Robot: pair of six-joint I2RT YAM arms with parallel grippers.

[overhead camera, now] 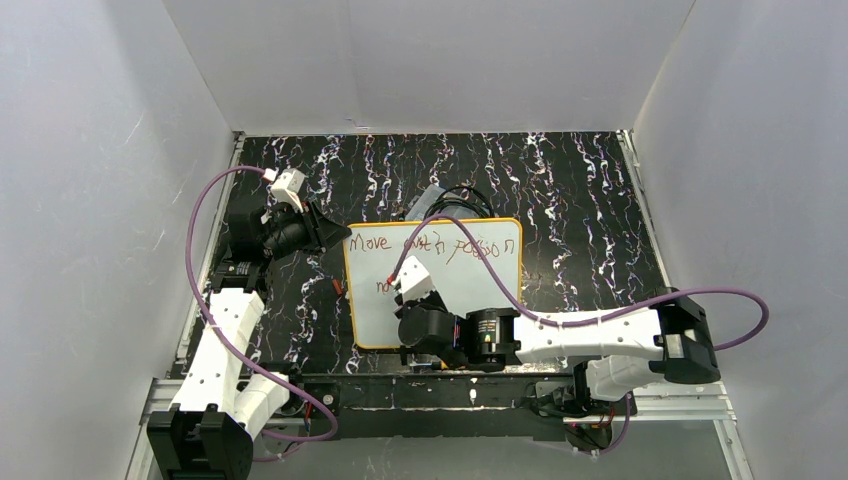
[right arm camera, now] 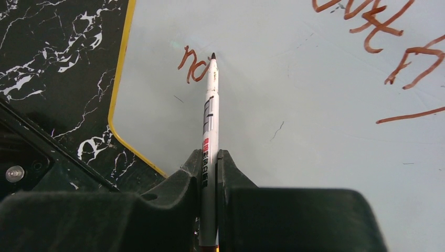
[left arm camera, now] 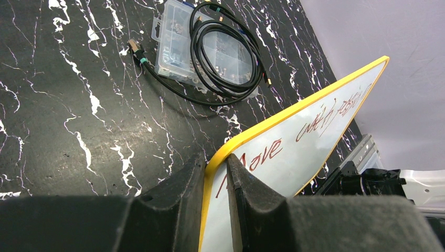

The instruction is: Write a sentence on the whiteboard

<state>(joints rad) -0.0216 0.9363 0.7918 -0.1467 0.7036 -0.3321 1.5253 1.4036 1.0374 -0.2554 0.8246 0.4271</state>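
The whiteboard (overhead camera: 460, 290), white with a yellow rim, is held up at a tilt above the table. Reddish-brown lettering, the sentence (overhead camera: 435, 246), runs along its top edge, and a short scrawl (right arm camera: 193, 65) starts a second line at the left. My left gripper (left arm camera: 216, 173) is shut on the whiteboard (left arm camera: 294, 152) at its top-left corner, one jaw on each face of the rim. My right gripper (right arm camera: 210, 160) is shut on a white marker (right arm camera: 210, 121); its dark tip sits at the end of the short scrawl. From above, the right gripper (overhead camera: 410, 300) hangs over the board's lower left.
A clear plastic organiser box (left arm camera: 207, 50) with a coiled black cable (left arm camera: 223, 50) on it lies behind the board's top edge. White walls enclose the black marbled table (overhead camera: 580, 200) on three sides. A metal rail (overhead camera: 480, 395) runs along the near edge.
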